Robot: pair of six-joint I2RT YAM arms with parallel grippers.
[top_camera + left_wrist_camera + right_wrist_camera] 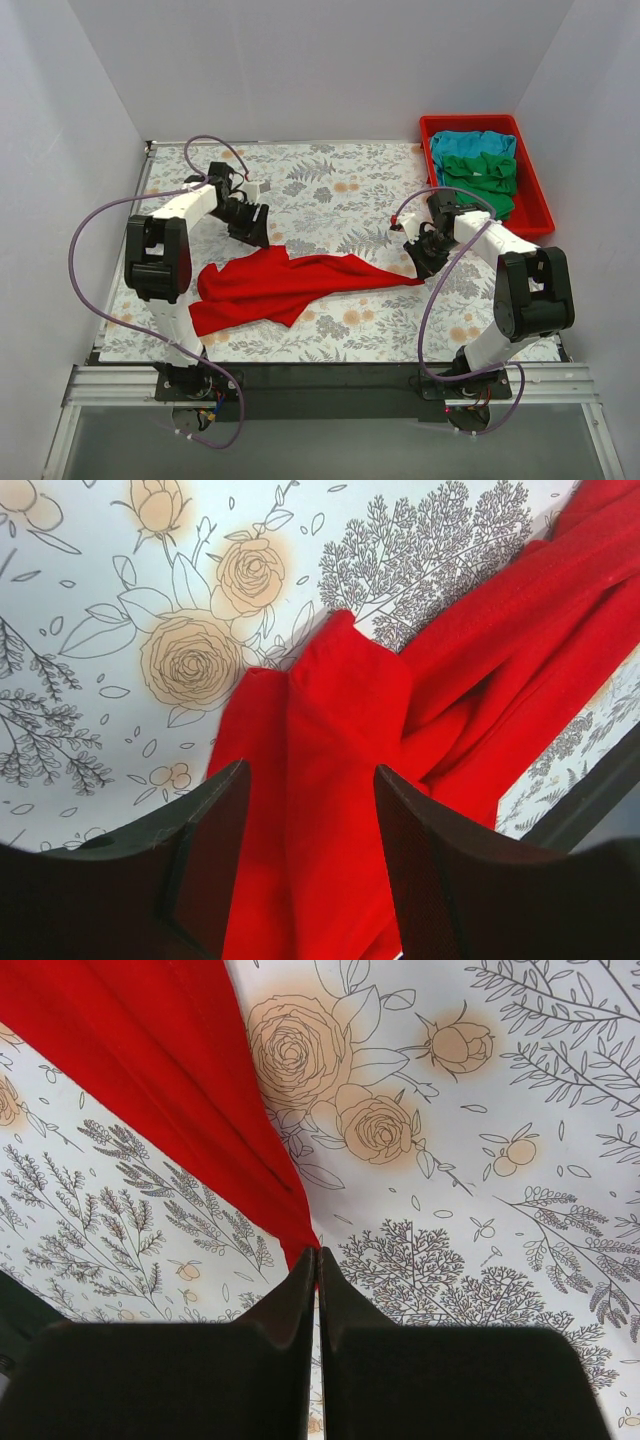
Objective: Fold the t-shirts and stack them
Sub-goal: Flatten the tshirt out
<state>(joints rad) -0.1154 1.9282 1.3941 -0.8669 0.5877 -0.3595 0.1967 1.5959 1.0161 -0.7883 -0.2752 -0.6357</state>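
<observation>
So the red shirt [290,285] is sprawled on the tabletop [330,190], right jaws pinching its tip, left jaws spread wide over the other end.

Beyond the red t-shirt [290,285] the flowered table [330,190] lies open — the walled red tray [470,121] stands beyond its right tip.

A red plastic tray [531,220] is parked at the far right corner of the flower-printed tablecloth [330,190].
</observation>
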